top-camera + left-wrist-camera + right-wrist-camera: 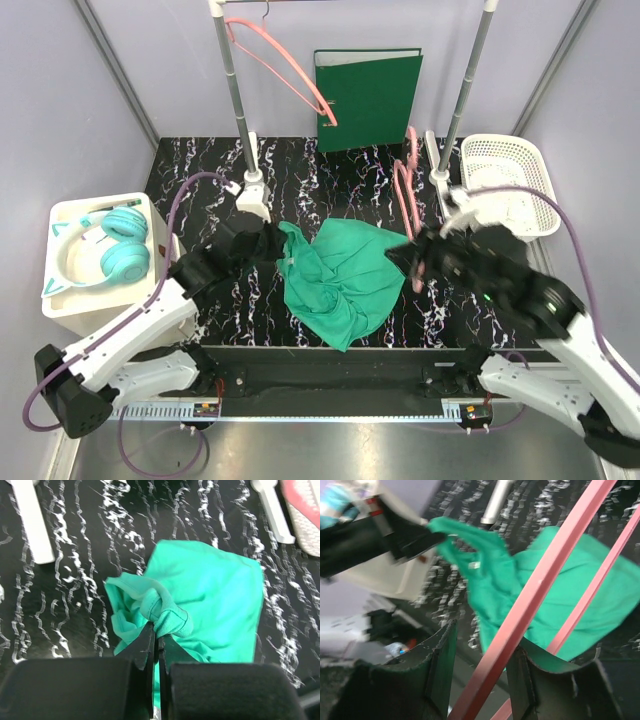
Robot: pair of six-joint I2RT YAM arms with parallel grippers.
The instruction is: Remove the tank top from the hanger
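Observation:
The green tank top (335, 280) lies crumpled on the black marbled table, between the two arms. My left gripper (270, 243) is shut on a bunched strap at its left edge; the left wrist view shows the jaws (158, 632) pinching the green fabric (210, 595). The pink hanger (405, 185) stands tilted at the top's right edge. My right gripper (415, 262) is closed on it. In the right wrist view the hanger bar (545, 575) runs between the fingers (485, 637), against the right one, in front of the cloth (495, 580).
A second pink hanger (285, 65) hangs on the rack, whose posts (237, 100) stand at the back. A green binder (368, 98) leans on the back wall. A white basket (505, 180) sits at right. A white box with teal headphones (105, 250) sits at left.

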